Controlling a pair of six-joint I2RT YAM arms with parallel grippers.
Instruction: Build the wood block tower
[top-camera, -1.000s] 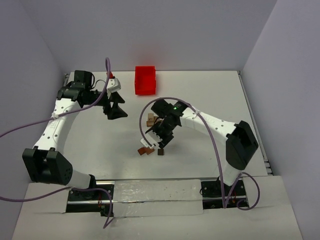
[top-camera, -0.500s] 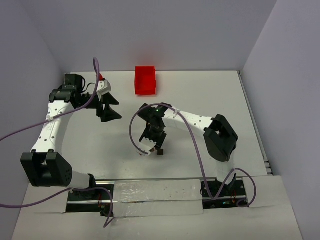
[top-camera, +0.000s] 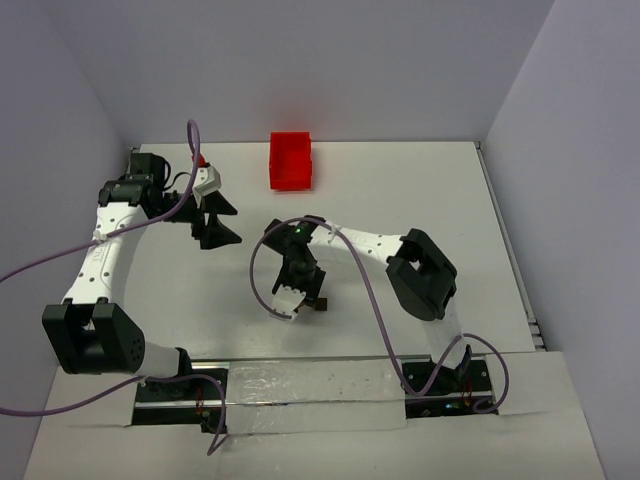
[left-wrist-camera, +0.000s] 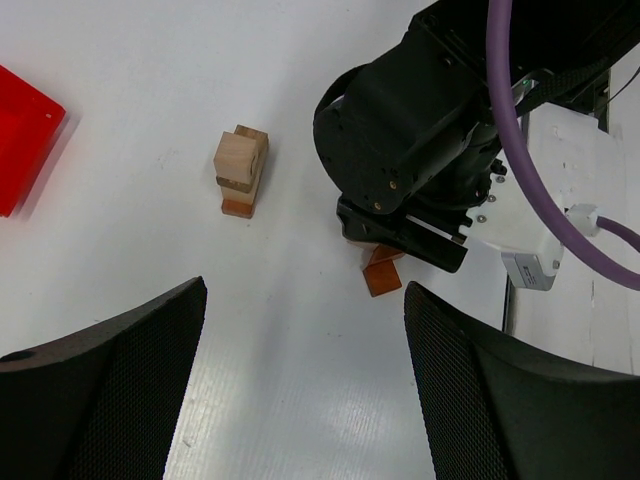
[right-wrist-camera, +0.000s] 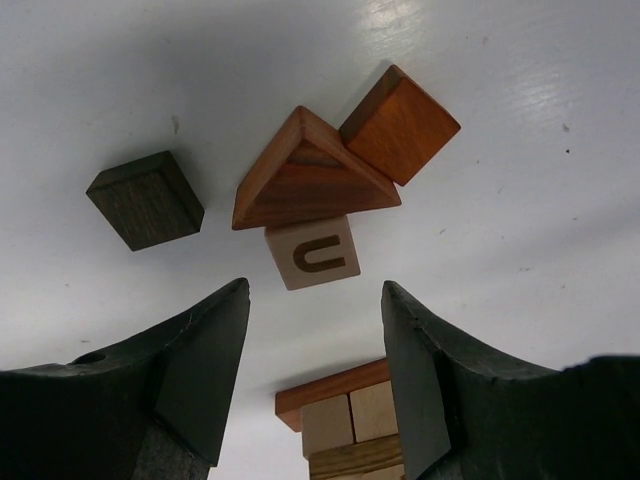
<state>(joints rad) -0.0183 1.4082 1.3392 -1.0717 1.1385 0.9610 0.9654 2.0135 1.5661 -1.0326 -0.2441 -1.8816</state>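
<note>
Top external view: a white counter (top-camera: 400, 190) sits between pale lilac-grey walls (top-camera: 350, 60), with both arms bolted at its near edge. Nearest, around the middle of the counter, lie four loose blocks. They are a dark brown wooden cube (right-wrist-camera: 145, 198), a reddish-brown wooden wedge (right-wrist-camera: 312, 178), a reddish-brown wooden cube (right-wrist-camera: 400, 122) touching one corner of the wedge, and a light tan cube marked U (right-wrist-camera: 313, 252) against the wedge's long face. The right fingers (right-wrist-camera: 190, 380) hang over these blocks, parted, with nothing between them.

Just beyond stands the wood block tower (left-wrist-camera: 240, 168), hidden under the right arm from above. It is a short upright stack with its long axis vertical. Its reddish-brown flat base juts out toward the loose blocks, and light tan cubes sit on top.

Farther left, well apart from the tower, the left fingers (left-wrist-camera: 110, 390) are spread wide and empty. At the far edge sits a red plastic bin (top-camera: 291, 180); what lies in it cannot be made out.
</note>
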